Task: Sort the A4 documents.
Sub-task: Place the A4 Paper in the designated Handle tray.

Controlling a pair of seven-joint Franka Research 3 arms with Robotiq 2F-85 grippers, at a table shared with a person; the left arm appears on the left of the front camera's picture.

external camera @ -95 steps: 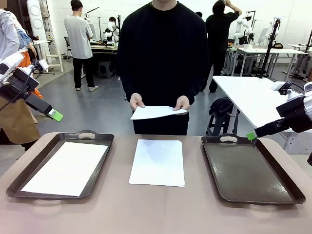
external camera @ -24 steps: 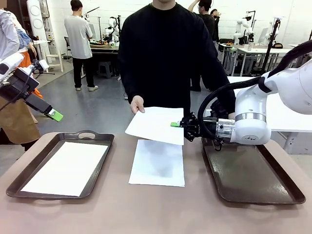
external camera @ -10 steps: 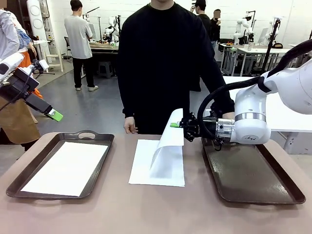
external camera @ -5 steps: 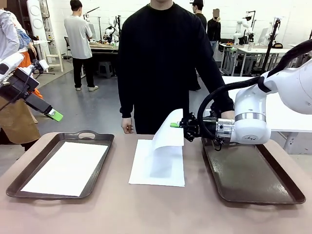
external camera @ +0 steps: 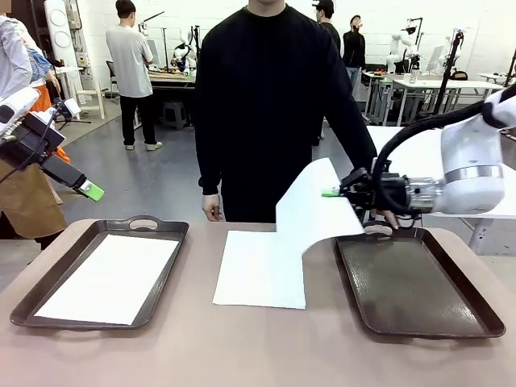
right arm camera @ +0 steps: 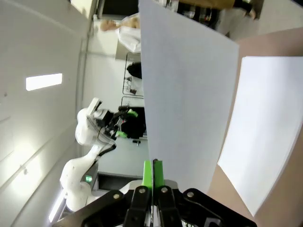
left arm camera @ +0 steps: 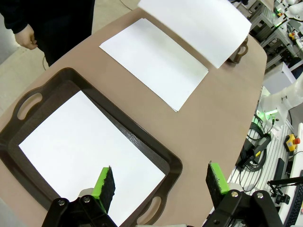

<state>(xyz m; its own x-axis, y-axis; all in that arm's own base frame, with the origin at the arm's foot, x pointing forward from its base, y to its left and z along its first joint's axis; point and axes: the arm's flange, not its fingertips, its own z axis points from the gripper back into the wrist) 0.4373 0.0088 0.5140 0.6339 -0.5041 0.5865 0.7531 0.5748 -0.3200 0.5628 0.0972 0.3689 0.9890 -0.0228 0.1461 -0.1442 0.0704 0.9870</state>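
Note:
My right gripper (external camera: 332,193) is shut on the edge of one A4 document (external camera: 313,208), which hangs curved in the air between the table's middle and the right tray (external camera: 419,290). In the right wrist view the pads (right arm camera: 154,171) pinch that sheet (right arm camera: 189,94). A second sheet (external camera: 260,268) lies flat mid-table. A third (external camera: 109,278) lies in the left tray (external camera: 161,231). My left gripper (external camera: 90,191) hangs open, raised at the far left; in its own view the left gripper (left arm camera: 161,180) is above the left tray's sheet (left arm camera: 85,146).
A person in black stands at the far edge, one hand (external camera: 212,210) hanging near the table and the other behind the right tray's handle (external camera: 379,230). The right tray's dark floor is bare. Other tables and people stand farther back.
My right gripper has moved right with the sheet, from above the middle sheet to the right tray's far-left corner. The sheet now trails out to the left. The left arm has not moved.

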